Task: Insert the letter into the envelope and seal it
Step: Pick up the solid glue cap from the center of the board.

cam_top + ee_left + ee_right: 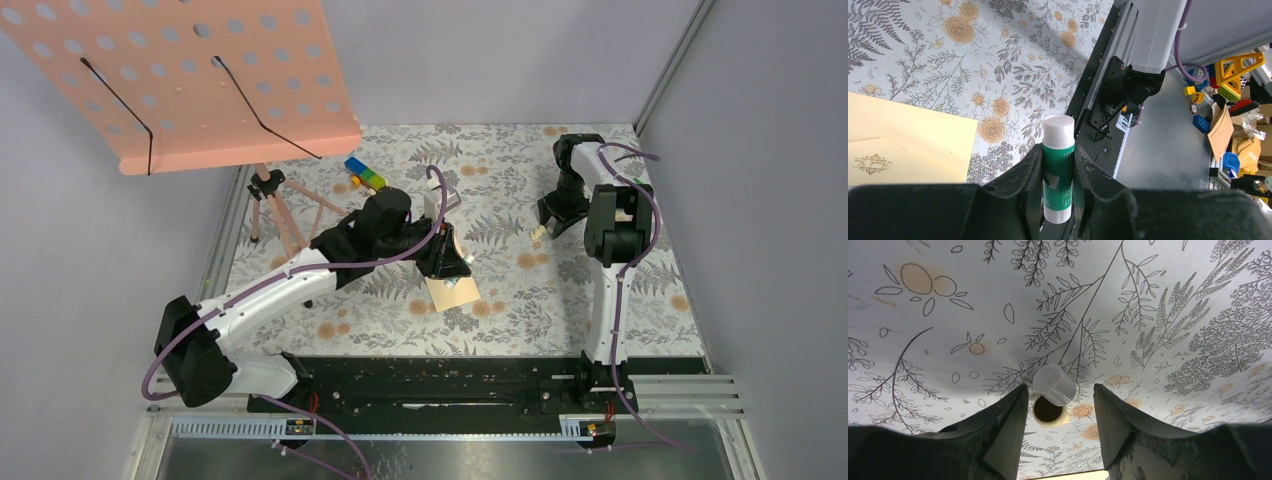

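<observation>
Over the middle of the floral-patterned tabletop, the left arm stretches diagonally from its base at the near left corner, with its wrist bent down. The left end effector is clamped on a green and white glue stick, whose white end pokes out past the fingertips. A small tan paper envelope lies flat on the tabletop, partly under that end effector. Seen from the left wrist, it is pale paper with a slanting fold and a small gold print.

Off to the right, the right arm rises from its base and folds at the elbow, aiming its wrist down at the tabletop. The right end effector stands open, and a small translucent white cap sits between its fingers, touching neither.
</observation>
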Robot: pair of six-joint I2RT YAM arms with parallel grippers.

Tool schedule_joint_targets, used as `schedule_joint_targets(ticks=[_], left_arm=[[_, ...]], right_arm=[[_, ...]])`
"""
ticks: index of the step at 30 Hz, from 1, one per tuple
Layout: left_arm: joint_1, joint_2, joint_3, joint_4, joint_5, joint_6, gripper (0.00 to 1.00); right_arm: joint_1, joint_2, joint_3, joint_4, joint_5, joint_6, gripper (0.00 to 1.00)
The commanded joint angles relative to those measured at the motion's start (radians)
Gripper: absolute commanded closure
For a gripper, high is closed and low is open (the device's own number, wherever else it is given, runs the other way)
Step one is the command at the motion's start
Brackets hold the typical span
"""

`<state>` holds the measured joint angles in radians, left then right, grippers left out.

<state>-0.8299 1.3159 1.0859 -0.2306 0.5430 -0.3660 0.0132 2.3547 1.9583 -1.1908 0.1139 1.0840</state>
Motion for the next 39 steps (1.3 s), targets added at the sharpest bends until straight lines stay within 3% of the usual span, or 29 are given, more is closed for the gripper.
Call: schedule_joint_targets(ticks=[1, 16, 29, 39], left_arm=[[0.006, 0.003, 0.039, 0.053, 0.025, 0.004, 1.0], [0.006, 0.028, 0.049, 0.068, 0.035, -0.004, 1.0], [0.006, 0.026, 0.053, 0.062, 0.041, 0.001, 1.0], [0.005, 0.038, 0.065, 0.069, 0.051, -0.002, 1.0]], right_arm=[[-0.007, -0.05, 0.018, -0.02, 0.04, -0.023, 0.42], [-0.053, -0.02, 0.051, -0.024, 0.018, -0.106, 0.48], [-0.055, -0.046, 0.011, -0.014, -0.012, -0.091, 0.35], [-0.053, -0.07, -0.032, 0.008, -0.035, -0.08, 0.4]])
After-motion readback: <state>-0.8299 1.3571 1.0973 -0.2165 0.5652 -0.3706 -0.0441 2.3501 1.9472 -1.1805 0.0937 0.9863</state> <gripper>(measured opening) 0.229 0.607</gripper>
